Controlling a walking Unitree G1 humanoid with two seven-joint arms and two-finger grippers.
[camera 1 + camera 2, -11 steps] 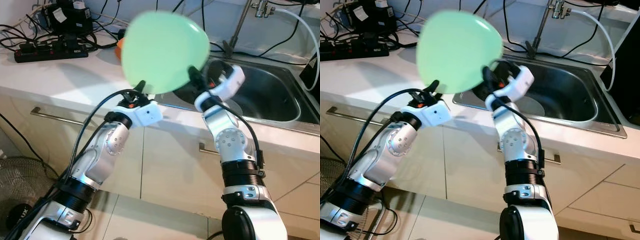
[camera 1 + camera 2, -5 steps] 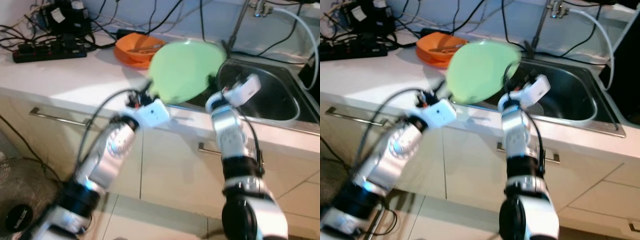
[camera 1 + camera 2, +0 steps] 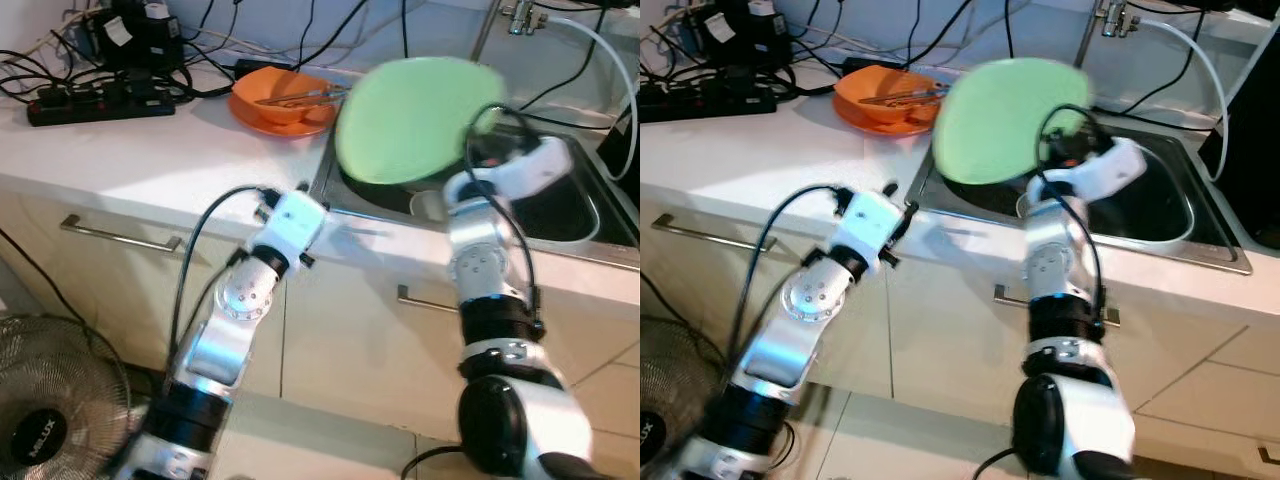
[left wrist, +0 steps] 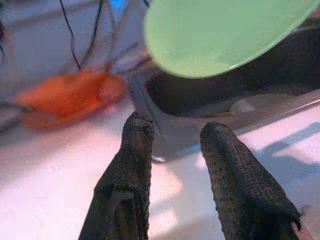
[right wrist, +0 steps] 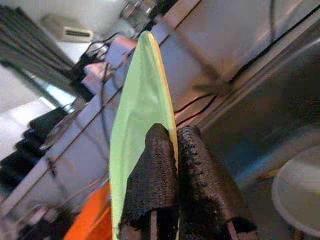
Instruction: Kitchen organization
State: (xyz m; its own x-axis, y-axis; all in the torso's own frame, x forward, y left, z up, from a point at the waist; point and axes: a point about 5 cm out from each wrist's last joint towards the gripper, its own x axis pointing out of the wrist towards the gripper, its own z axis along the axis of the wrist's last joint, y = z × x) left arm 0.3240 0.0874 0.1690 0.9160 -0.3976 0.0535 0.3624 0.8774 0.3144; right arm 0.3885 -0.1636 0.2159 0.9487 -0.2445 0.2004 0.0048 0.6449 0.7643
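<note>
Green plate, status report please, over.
Right gripper shut on green plate, above sink. Left gripper open, over counter. White dish in sink below.

Your head views are bright and evenly lit, with soft arm shadows on the white countertop (image 3: 150, 150). Motion blur smears the green plate (image 3: 415, 115) and left arm. Both wrist views look soft, backgrounds unfocused.

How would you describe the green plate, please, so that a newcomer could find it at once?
Start at the stainless steel sink set in the white countertop. Above its left half, the right claw is shut on the rim of a round pale green plate, held in the air. The orange bowl on the counter beside it is smaller and holds utensils.
</note>
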